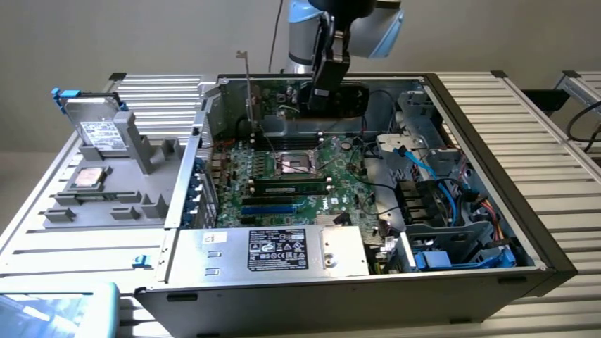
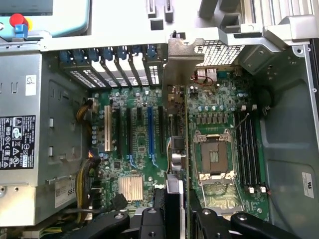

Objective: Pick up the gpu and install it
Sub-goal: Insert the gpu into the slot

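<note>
The gpu (image 2: pixel 175 164) shows edge-on in the wrist view, a thin card running from my gripper (image 2: pixel 175 219) out to its silver end bracket (image 2: pixel 182 64) at the case's rear wall. My gripper is shut on it, one black finger (image 2: pixel 149 221) on each side. The card hangs upright over the motherboard (image 2: pixel 134 149), between the blue expansion slot (image 2: pixel 149 129) and the CPU socket (image 2: pixel 214 159). In the exterior view my gripper (image 1: pixel 319 95) is at the far end of the open case, and the gpu's bracket (image 1: pixel 248 91) sticks up above the case rim.
The power supply (image 1: pixel 272 250) fills the near corner of the case. Memory sticks (image 2: pixel 249 149) lie beside the socket. Blue cables and drive bays (image 1: pixel 432 190) crowd the exterior view's right. A grey fixture holding a hard drive (image 1: pixel 98 134) stands outside the case at the exterior view's left.
</note>
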Action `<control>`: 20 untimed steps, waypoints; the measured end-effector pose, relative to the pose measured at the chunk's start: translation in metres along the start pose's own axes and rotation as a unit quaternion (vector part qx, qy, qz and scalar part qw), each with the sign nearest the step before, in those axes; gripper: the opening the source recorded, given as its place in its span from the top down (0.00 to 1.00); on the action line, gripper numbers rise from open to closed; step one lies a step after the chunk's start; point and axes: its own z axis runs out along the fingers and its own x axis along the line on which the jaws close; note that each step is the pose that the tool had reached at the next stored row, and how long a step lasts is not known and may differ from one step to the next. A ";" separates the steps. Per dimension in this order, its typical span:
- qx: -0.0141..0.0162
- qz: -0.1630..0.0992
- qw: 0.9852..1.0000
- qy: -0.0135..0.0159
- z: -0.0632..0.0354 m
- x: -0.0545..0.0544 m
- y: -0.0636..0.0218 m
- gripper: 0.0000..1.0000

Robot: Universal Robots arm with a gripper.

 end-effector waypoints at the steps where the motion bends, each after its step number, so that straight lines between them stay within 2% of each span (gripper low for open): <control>1: 0.000 -0.001 1.000 -0.001 0.0019 0.000 0.0012 0.71; 5: 0.000 -0.006 1.000 -0.005 0.0091 0.001 0.0062 0.71; 11: -0.001 -0.018 1.000 -0.015 0.0187 0.009 0.0098 0.71; 13: -0.001 -0.023 1.000 -0.018 0.0222 0.012 0.0109 0.71; 20: -0.001 -0.035 0.999 -0.021 0.0356 0.016 0.0150 0.71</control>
